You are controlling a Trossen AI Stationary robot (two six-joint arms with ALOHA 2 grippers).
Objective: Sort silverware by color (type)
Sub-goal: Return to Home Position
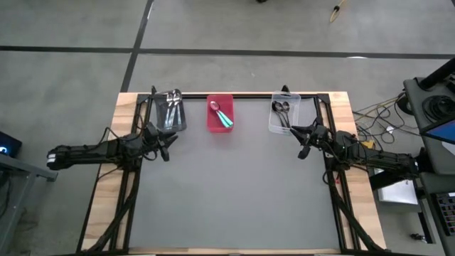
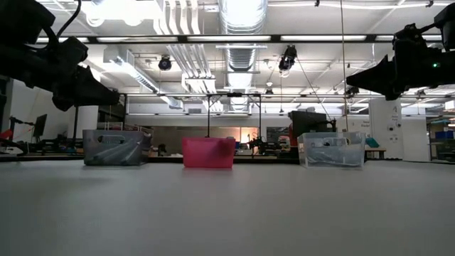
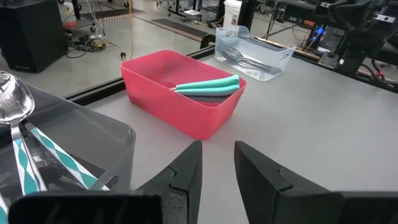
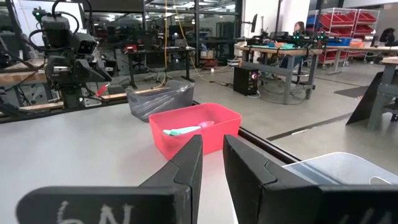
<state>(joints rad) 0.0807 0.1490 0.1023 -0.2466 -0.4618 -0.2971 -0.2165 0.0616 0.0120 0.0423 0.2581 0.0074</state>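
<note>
Hanging just on the near side of the bin row, both grippers are empty, fingers narrowly parted: the left gripper [image 1: 165,146] is by the grey bin [image 1: 182,125] of patterned spoons [image 1: 173,107], and the right gripper [image 1: 302,144] is by the clear bin [image 1: 273,126] of black spoons [image 1: 282,114]. The teal spoons [image 1: 222,116] lie in the red bin [image 1: 212,125] between them, handles running near-right. I judge both grippers are holding still.
</note>
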